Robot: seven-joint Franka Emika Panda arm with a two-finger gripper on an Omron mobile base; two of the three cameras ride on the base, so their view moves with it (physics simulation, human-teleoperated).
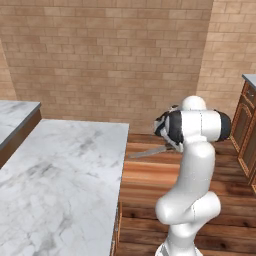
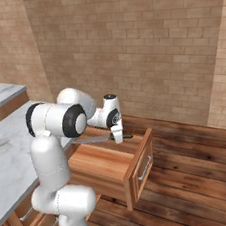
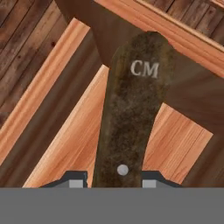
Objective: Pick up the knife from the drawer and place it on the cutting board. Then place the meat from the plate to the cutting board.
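You had the gripper [image 3: 113, 180] closed on the knife [image 3: 131, 109] by its dark handle, holding it level above the open drawer [image 2: 123, 168], presumably clear for carrying to the cutting board.

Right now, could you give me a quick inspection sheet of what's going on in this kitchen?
Surface: marble counter, bare where it shows.
Job's things: knife held level above the open drawer; its dark handle sits between the fingertips, blade pointing toward the counter. No board, plate or meat seen.
Clutter: nothing seen.
Grippers: gripper shut on the knife handle, over the drawer.
Cables: nothing seen.
Surroundings: brick wall, wooden floor, dark cabinet at the far right.
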